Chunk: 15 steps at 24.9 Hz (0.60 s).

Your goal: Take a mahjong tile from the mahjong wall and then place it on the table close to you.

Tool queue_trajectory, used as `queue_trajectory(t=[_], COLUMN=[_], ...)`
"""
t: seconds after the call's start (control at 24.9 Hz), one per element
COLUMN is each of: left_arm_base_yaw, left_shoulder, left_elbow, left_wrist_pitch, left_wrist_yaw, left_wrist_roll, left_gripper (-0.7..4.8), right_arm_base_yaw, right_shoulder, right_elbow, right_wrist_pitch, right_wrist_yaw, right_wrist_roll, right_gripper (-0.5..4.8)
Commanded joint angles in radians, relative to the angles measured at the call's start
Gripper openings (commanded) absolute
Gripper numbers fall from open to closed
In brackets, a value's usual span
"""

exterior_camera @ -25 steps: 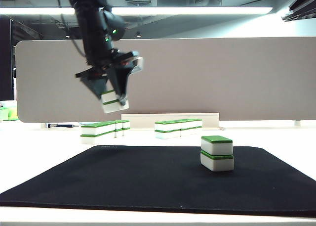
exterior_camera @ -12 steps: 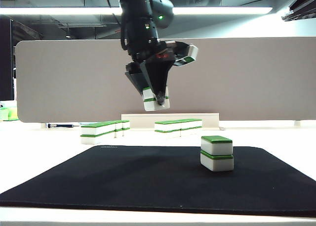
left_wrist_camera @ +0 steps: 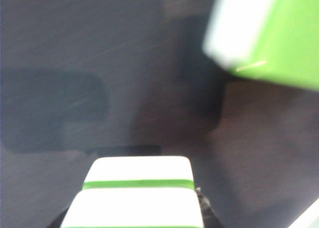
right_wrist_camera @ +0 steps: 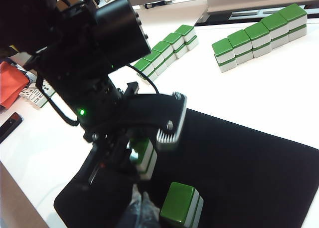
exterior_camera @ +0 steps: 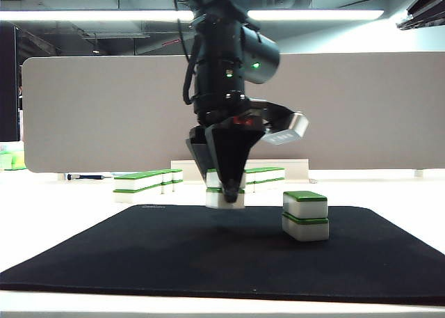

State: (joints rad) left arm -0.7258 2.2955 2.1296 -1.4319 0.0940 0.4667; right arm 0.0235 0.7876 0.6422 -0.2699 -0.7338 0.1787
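My left gripper points down, shut on a stacked pair of white, green-banded mahjong tiles. It holds them low over the far part of the black mat, left of a two-tile stack. Whether the pair touches the mat I cannot tell. In the left wrist view the held tiles fill the lower middle. The mahjong wall runs obliquely on the white table behind the mat, and shows in the right wrist view. My right gripper hangs high up on the right, fingers together, empty.
An equally long tile row lies side-on behind the mat, right of the wall. A grey-beige divider panel closes off the back. A dark flat device and red cloth lie off to the table's side.
My left gripper has swung from high on the left to the middle and come down low over the mat, the tile pair still in its grip. The right arm has not moved.
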Motion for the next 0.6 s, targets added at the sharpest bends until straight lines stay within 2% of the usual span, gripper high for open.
queue_trajectory(t=[0.04,0.28,0.6], left_arm_base_yaw=[-0.035,-0.09,-0.097], left_shoulder=[-0.01,-0.01,-0.01], left_elbow=[-0.021,-0.047,-0.117], left_wrist_pitch=[-0.003,0.051,0.11], left_wrist_yaw=[0.002,-0.002,0.004], left_wrist_roll=[0.018,0.032,0.032], left_gripper=[2.05,2.03,2.04], right_arm_base_yaw=[0.0,0.0,0.0], right_shoulder=[-0.003,-0.002,-0.002], right_elbow=[0.005,0.005,0.005], right_wrist_pitch=[0.012,0.012,0.012], right_wrist_yaw=[-0.002,-0.002,-0.001], right_wrist_roll=[0.001,0.001,0.001], right_gripper=[-0.01,-0.01,-0.01])
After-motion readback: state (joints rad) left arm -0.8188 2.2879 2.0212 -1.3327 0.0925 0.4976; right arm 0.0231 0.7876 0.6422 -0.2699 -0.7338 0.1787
